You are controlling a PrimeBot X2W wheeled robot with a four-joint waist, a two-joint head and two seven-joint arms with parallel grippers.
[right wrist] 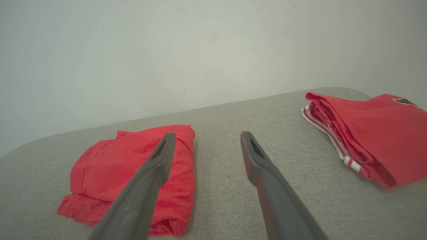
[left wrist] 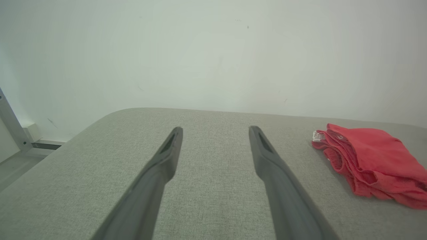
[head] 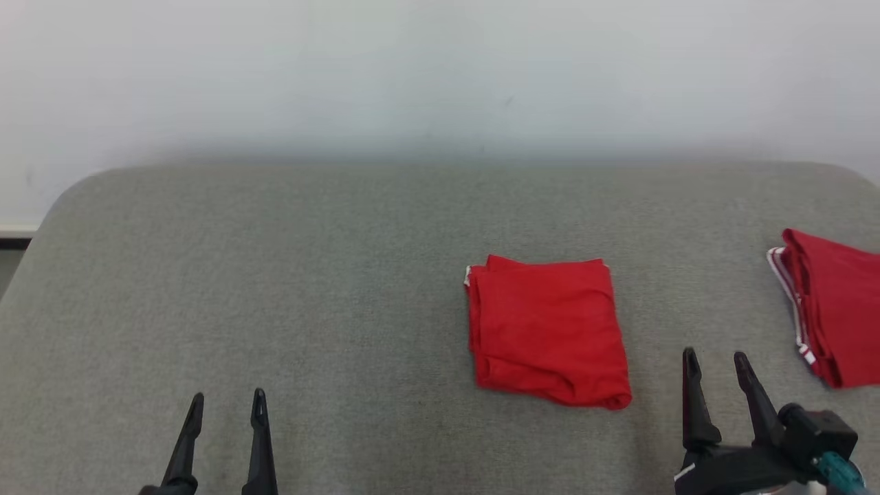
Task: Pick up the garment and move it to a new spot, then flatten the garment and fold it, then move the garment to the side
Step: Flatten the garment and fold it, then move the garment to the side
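A red garment [head: 548, 328] lies folded into a neat square on the grey padded table [head: 309, 289], right of centre. The left wrist view shows this garment [left wrist: 370, 165] at the right, and in the right wrist view the garment [right wrist: 130, 176] sits at the lower left, partly behind one finger. My right gripper [head: 715, 363] is open just right of the garment's near corner, nothing between its fingers; from its own camera the gripper [right wrist: 206, 140] points at bare cloth. My left gripper [head: 227, 405] is open at the lower left, far from the garment, and empty [left wrist: 215, 133].
A second folded red garment with white striped trim [head: 828, 306] lies at the table's right edge, seen also in the right wrist view [right wrist: 367, 133]. A white wall [head: 440, 75] stands behind the table. The table's left corner is rounded, with floor beyond it [left wrist: 20, 160].
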